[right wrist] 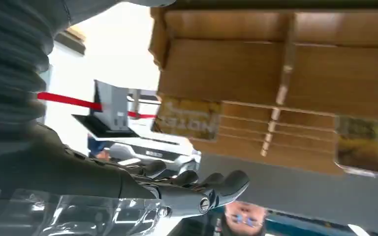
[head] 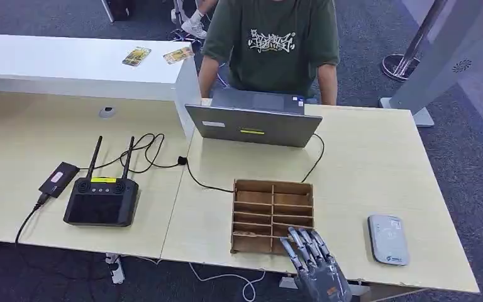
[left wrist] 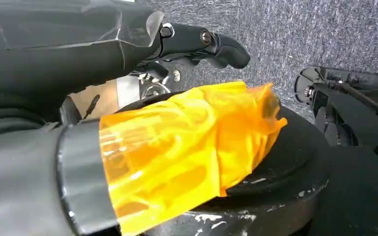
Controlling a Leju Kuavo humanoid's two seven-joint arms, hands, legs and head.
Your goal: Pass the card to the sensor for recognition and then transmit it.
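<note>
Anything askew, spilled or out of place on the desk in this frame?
Two cards lie loose on the far white counter, away from the wooden card rack. Nothing looks spilled or damaged; the right hand is at the rack's near edge.

You have a pale wooden table (head: 377, 157) carrying a brown compartment box (head: 272, 215) near its front edge, a grey card sensor (head: 388, 238) to the box's right, and an open laptop (head: 255, 118) at the back. Left lie a black antenna controller (head: 102, 200), a small black device (head: 58, 178) and looping cables (head: 148, 151).
</note>
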